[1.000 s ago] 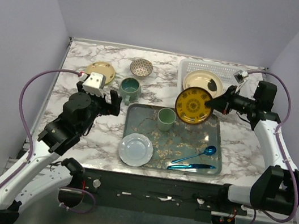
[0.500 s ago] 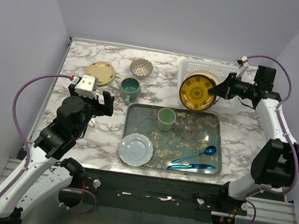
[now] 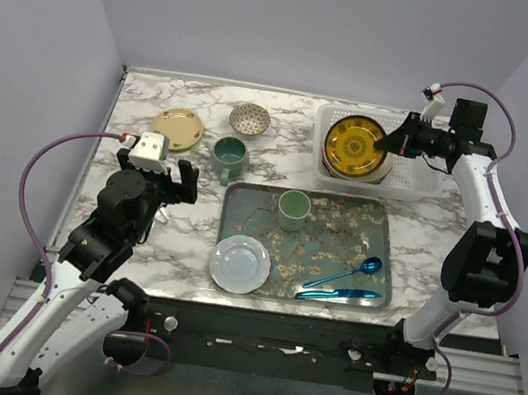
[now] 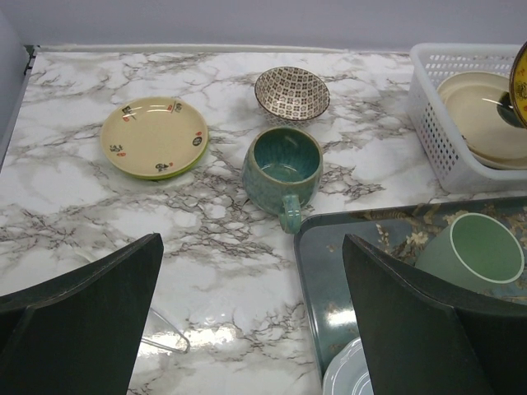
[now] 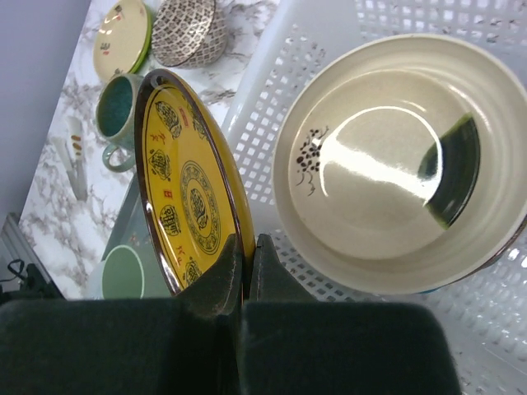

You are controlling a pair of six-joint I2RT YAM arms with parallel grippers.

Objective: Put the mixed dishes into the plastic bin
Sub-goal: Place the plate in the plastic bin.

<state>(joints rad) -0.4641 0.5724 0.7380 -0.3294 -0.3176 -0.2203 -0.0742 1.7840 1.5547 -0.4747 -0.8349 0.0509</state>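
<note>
My right gripper (image 3: pixel 387 143) (image 5: pixel 247 247) is shut on the rim of the amber-yellow plate (image 3: pixel 353 148) (image 5: pixel 185 181) and holds it tilted on edge over the white plastic bin (image 3: pixel 419 178) (image 5: pixel 305 49). A cream plate (image 5: pixel 387 156) lies in the bin. A lime-rimmed cream plate (image 3: pixel 176 128) (image 4: pixel 154 136), a speckled bowl (image 3: pixel 250 118) (image 4: pixel 291 91) and a dark teal mug (image 3: pixel 229 156) (image 4: pixel 282 164) stand on the marble table. My left gripper (image 3: pixel 177 183) (image 4: pixel 251 271) is open and empty, on the near side of the mug.
A grey flower-patterned tray (image 3: pixel 379 237) (image 4: pixel 329 271) holds a pale green cup (image 3: pixel 294 208) (image 4: pixel 473 247), a pale blue plate (image 3: pixel 240 262) and a blue spoon (image 3: pixel 347 277). The bin's near wall (image 4: pixel 436 140) borders the tray's far right corner.
My right gripper has carried the amber-yellow plate back, from beside the tray to over the bin. My left arm has drawn back a little toward the left.
</note>
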